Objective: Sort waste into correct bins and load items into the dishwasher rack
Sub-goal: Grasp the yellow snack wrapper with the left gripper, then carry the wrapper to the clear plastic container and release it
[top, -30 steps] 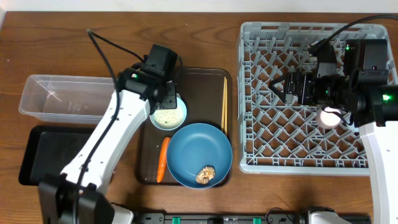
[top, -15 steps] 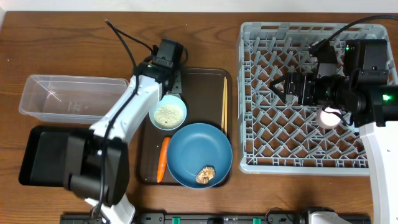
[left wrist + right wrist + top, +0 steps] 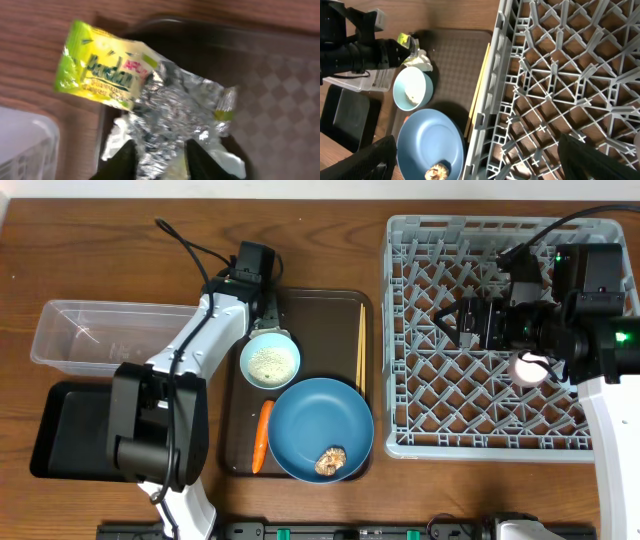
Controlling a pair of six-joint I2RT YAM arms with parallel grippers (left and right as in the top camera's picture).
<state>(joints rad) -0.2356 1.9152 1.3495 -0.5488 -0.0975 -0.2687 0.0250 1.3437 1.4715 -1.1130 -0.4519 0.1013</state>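
The yellow-green snack wrapper (image 3: 107, 75) lies at the back left corner of the brown serving tray (image 3: 320, 320), on crumpled white paper (image 3: 227, 162). Its silver crumpled part sits between the two fingers of my left gripper (image 3: 160, 162), which are closing on it from both sides. The wrapper is hidden in the overhead view under my left gripper (image 3: 264, 318). Just in front stands the pale bowl (image 3: 270, 362) with rice. The blue plate (image 3: 320, 428) carries a brown lump (image 3: 330, 461). My right gripper (image 3: 452, 320) hangs open over the grey rack (image 3: 392, 330), holding nothing.
A carrot (image 3: 261, 435) lies left of the plate, and chopsticks (image 3: 361, 345) lie along the tray's right side. The clear tub (image 3: 100, 335) and the black tray (image 3: 75, 430) sit at the far left. A white cup (image 3: 530, 367) stands inside the rack.
My left arm swung from above the bowl to the tray's back left corner and its fingers narrowed onto the wrapper. The right arm has not moved.
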